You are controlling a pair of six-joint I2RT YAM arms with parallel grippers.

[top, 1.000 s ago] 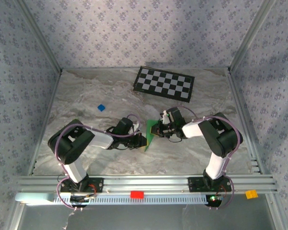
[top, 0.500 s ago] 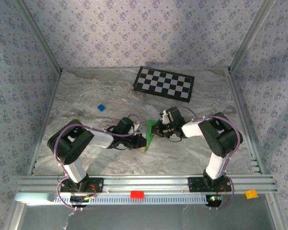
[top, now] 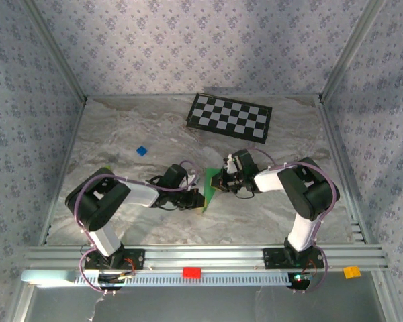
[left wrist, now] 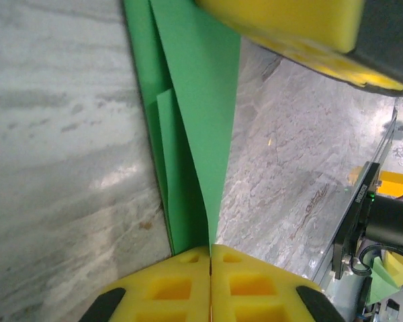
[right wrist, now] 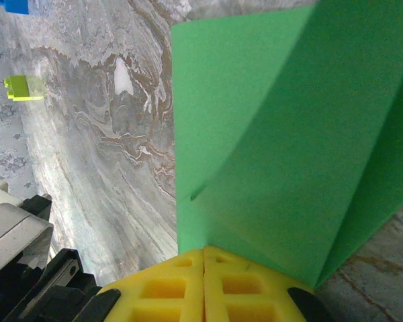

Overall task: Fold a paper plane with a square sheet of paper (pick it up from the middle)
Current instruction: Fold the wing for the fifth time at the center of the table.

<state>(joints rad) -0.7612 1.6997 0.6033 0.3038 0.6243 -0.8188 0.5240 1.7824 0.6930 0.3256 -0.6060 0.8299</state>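
A partly folded green paper sheet [top: 210,182] is standing mid-table, the left gripper [left wrist: 210,251] and right gripper [right wrist: 203,253] each pinching it tight. Marbled table [top: 121,141], floral walls [top: 188,40]. The paper is staying where it was a second ago.

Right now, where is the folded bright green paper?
Top view: the bright green paper is mid-table, pinched between the left tool and right tool, short of the black-and-white checkerboard.
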